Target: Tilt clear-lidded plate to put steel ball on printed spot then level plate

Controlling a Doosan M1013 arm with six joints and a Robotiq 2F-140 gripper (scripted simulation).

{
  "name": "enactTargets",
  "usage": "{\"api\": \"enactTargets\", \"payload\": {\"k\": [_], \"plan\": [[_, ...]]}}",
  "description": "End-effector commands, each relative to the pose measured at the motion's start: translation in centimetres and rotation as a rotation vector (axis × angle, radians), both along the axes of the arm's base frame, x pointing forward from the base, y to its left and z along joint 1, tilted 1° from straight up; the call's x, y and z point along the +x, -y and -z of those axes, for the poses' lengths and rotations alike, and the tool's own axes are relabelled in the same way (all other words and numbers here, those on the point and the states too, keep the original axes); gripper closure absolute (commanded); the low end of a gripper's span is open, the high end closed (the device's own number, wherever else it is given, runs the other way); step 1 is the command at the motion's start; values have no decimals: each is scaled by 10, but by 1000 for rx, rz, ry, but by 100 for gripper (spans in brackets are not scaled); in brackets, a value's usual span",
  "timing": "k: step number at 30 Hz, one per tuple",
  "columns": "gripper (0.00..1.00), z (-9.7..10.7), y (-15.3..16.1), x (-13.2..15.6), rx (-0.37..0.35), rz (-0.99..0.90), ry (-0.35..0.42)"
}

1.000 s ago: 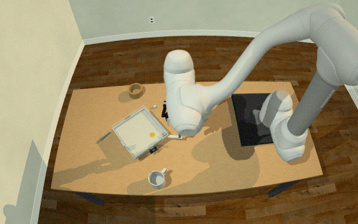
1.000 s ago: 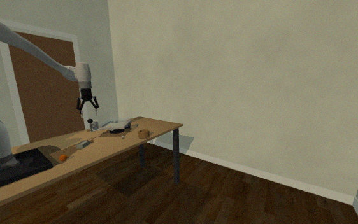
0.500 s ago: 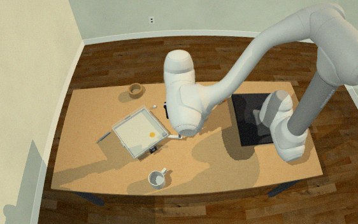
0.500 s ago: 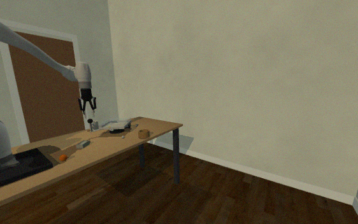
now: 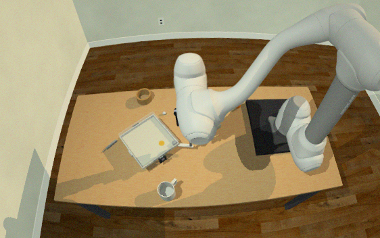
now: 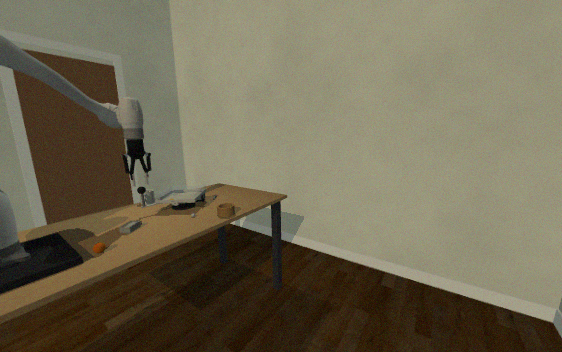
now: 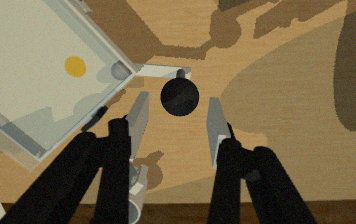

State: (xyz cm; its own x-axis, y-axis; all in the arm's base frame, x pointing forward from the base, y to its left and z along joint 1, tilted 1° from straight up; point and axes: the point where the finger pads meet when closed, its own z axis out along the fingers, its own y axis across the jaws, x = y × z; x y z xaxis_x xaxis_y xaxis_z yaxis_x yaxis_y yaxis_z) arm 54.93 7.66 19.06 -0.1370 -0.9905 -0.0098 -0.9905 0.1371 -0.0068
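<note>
The clear-lidded plate [image 5: 149, 139] lies turned at an angle on the table, and it also shows in the wrist view [image 7: 55, 75]. Its orange printed spot [image 7: 75, 66] is apart from the steel ball [image 7: 120, 70], which rests in the plate's corner by the handle. A white handle arm [image 7: 162, 72] runs from that corner to a black knob [image 7: 179, 96]. My gripper [image 7: 178, 108] hangs above the knob with its fingers partly apart and nothing between them. In the exterior view the gripper [image 6: 139, 172] is clearly higher than the knob [image 6: 142, 190]. In the top view the arm's wrist hides it.
A tape roll [image 5: 144, 96] and a small white ball [image 5: 164, 113] lie behind the plate. A pen [image 5: 110, 146] lies at its left and a mug [image 5: 166, 190] near the front edge. A black mat [image 5: 267, 125] holds the arm's base. An orange [image 6: 99, 247] and a grey block [image 6: 130, 227] lie nearer the base.
</note>
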Motion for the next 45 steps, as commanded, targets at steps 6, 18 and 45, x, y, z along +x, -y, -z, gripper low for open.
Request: {"api": "enactTargets", "payload": {"k": [6, 18, 45], "plan": [[64, 0, 0, 0, 0, 0, 0], [64, 4, 0, 0, 1, 0, 0], [64, 22, -1, 0, 1, 0, 0]]}}
